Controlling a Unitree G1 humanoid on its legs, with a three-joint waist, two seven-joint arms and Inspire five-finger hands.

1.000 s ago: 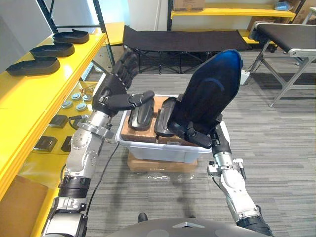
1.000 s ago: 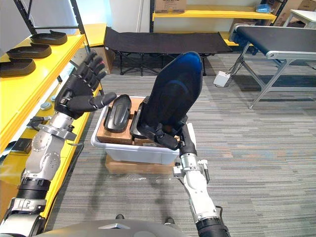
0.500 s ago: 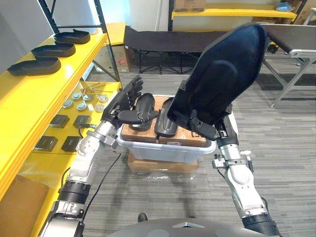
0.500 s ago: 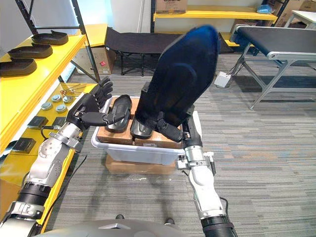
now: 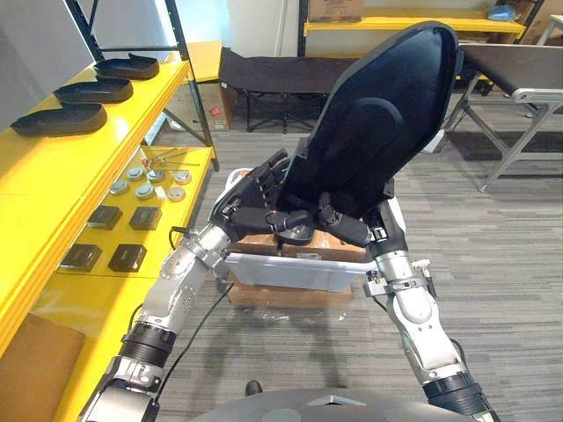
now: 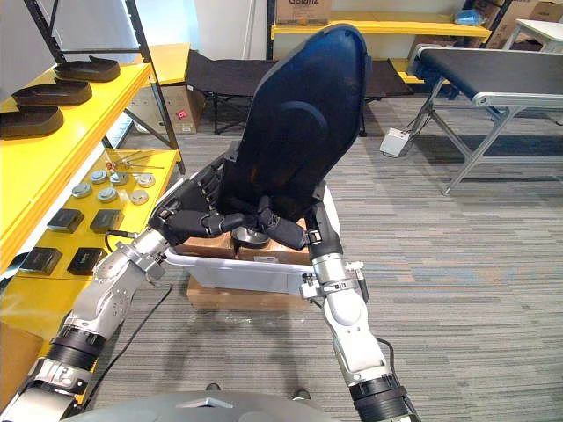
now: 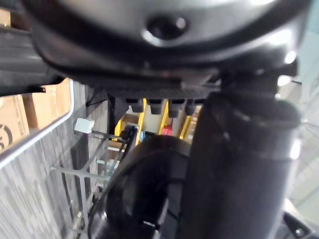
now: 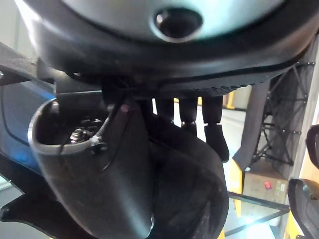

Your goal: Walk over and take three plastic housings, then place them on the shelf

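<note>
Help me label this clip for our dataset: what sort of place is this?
Probably a workshop or small factory floor: yellow racking holding black housings, a conveyor belt, and a white bin below the large housing in the right hand.

A black cot (image 5: 264,70) stands near a conveyor (image 5: 519,66).

Centre: bin (image 5: 299,271) sits on a cardboard box (image 5: 281,294) on the floor. One housing (image 5: 378,132) is upright over the bin. Left: shelf (image 5: 88,167), with three housings (image 5: 92,89) in a row on its top level. Cot (image 5: 264,70) behind the bin, conveyor (image 5: 519,66) rear right.
</note>
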